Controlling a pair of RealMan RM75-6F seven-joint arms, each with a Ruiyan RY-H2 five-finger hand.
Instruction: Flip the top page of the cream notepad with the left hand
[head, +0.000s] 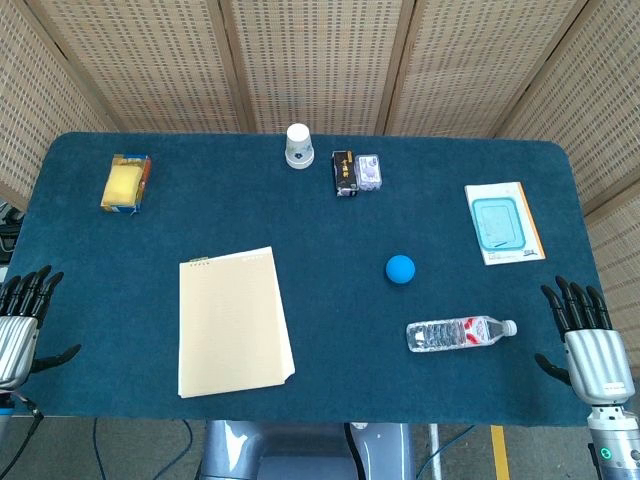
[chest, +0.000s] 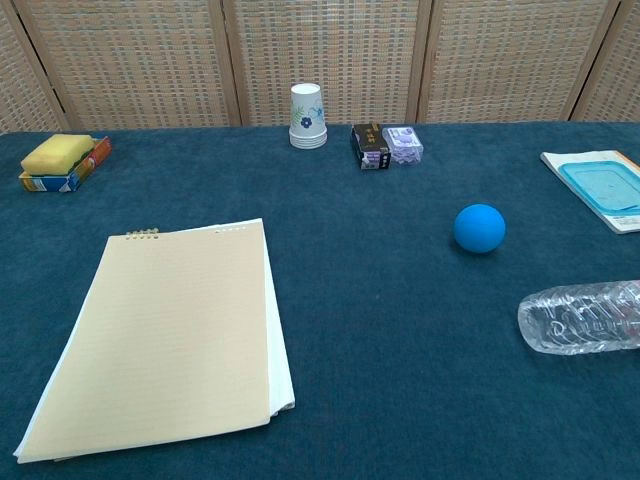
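The cream notepad (head: 235, 320) lies flat and closed on the blue table, left of centre near the front edge, its spiral binding at the far end. The chest view shows the notepad (chest: 170, 335) with white sheets peeking out along its right side. My left hand (head: 20, 318) hovers at the table's left front edge, well left of the notepad, fingers spread and empty. At the right front edge my right hand (head: 588, 340) is likewise spread and empty. Neither hand shows in the chest view.
A blue ball (head: 400, 268) and a lying plastic bottle (head: 460, 333) sit right of the notepad. At the back are a paper cup (head: 299, 146), a small dark box (head: 355, 172) and a yellow sponge (head: 126, 182). A booklet with a blue lid (head: 503, 222) lies far right.
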